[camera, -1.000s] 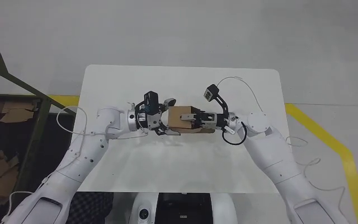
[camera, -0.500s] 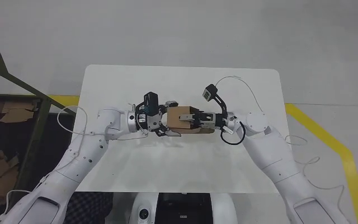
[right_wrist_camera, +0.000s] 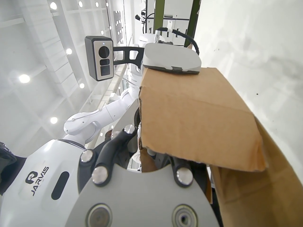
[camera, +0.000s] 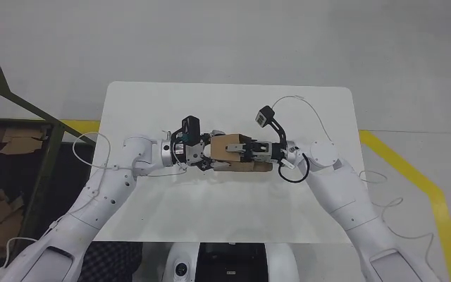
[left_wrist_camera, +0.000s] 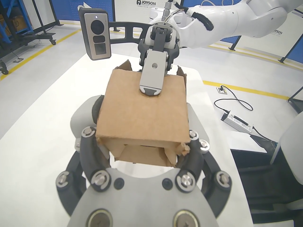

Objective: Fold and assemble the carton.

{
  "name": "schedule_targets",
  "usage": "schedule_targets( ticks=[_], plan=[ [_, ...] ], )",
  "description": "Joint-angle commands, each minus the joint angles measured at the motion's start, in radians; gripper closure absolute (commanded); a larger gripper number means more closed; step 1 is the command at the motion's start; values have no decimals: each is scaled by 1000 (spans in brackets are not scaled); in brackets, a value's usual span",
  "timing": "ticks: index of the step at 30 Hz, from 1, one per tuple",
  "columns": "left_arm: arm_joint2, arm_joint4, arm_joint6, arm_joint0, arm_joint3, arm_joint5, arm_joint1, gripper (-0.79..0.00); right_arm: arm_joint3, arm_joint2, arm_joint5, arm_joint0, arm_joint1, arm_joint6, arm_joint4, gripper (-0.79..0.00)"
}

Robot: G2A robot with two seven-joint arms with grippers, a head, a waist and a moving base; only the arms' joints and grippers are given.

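Since folding its flaps likely calls for both ends steadied, the carton (left_wrist_camera: 142, 116) is held over the middle of the desk (camera: 282, 204), the left hand (camera: 204, 151) clamped wide across one open end while the right hand (left_wrist_camera: 150, 88) pinches the top panel.

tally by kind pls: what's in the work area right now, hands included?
carton: 1
hands: 2 (left hand, right hand)
table: 1
Total: 4
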Motion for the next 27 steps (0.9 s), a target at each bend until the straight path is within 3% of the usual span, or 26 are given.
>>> schedule_targets(
  ticks=[1, 7, 17, 27],
  plan=[
    [1, -4, -2, -1, 2, 0, 1, -523, 0, 1, 0, -1, 0, -1, 0, 0],
    [3, -10, -1, -3, 5, 0, 2, -579, -2, 6, 0, -4, 2, -1, 2, 0],
    [-3, -3, 12, 0, 9, 0, 3, -560, -12, 19, 6, -10, 5, 1, 7, -142],
    [-18, 9, 40, 7, 12, 0, 1, -529, -24, 43, 7, -23, 13, -1, 5, -145]
  ],
)
